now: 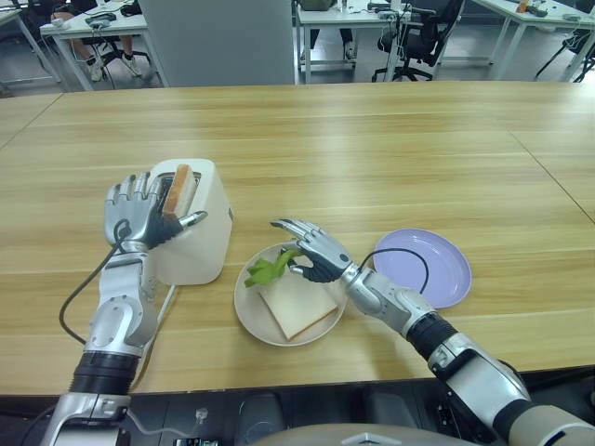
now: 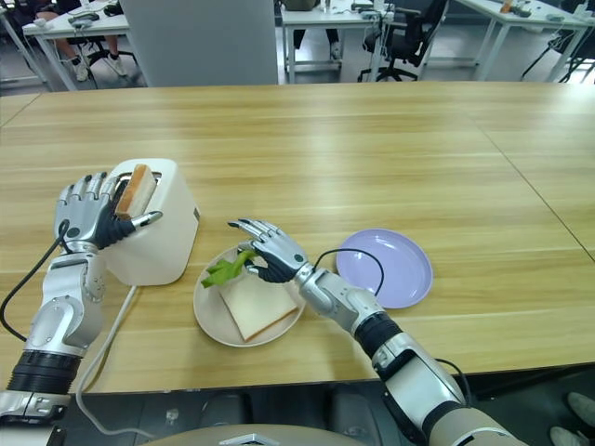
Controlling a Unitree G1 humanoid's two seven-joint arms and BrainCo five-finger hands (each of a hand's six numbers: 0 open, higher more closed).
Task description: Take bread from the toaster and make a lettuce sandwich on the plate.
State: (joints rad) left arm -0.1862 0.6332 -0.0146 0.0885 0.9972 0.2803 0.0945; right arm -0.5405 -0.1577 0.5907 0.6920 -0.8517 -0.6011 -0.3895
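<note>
Presently, a white toaster is seen on the counter, towards the left end of its near edge. An upright slice of bread is seen sticking out of the slot on top. The left robot hand is held against the toaster's upper left side, right at that slice. The slice is not clamped by it. A white cord is trailed from the toaster's base towards the near edge of the counter.

Just beside the toaster, to its right and close to the middle of the near edge, a cream plate is placed. A flat slice of pale bread is laid on it, one corner reaching the plate's near rim. The right robot hand is held over the far side of this plate, and a green lettuce piece is pinched between its thumb and a lower finger, while the upper fingers are spread out straight. The lettuce is hung over the plate's left part, at the far left corner of the flat slice; contact with the bread cannot be made out.

Further right, a purple plate is set just beside the cream one, with nothing on it but a thin black cable looped over its left part.
</note>
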